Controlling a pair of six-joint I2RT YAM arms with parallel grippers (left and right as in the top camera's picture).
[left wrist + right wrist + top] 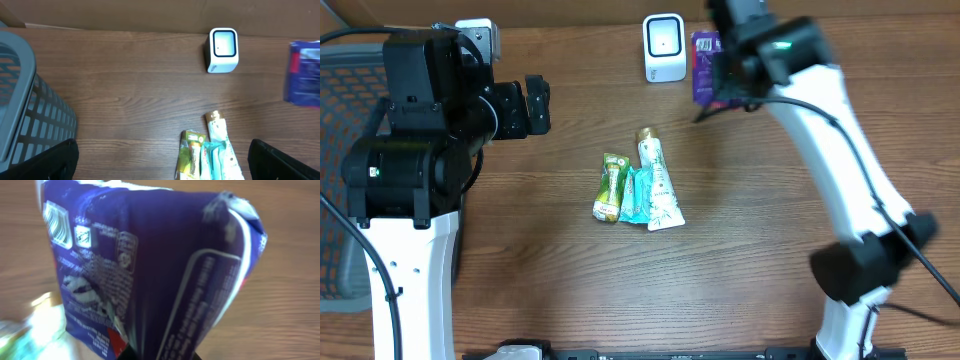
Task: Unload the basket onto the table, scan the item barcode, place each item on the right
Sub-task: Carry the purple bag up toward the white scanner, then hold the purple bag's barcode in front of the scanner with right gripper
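My right gripper (720, 82) is shut on a purple packet (705, 62), held in the air just right of the white scanner (664, 47) at the table's far edge. In the right wrist view the purple packet (150, 270) fills the frame, its barcode (56, 222) at the upper left, and only the fingertips of the right gripper (160, 355) show. The left wrist view has the scanner (223, 50) ahead and the packet (303, 72) at the right edge. My left gripper (537, 105) stands open over bare table at the left, holding nothing.
A green packet (610, 187), a teal packet (636, 195) and a white tube (658, 180) lie side by side mid-table. The green packet (191, 155) and the tube (220, 140) also lie between my left fingers' reach. A grey mesh basket (340, 150) stands at the left edge.
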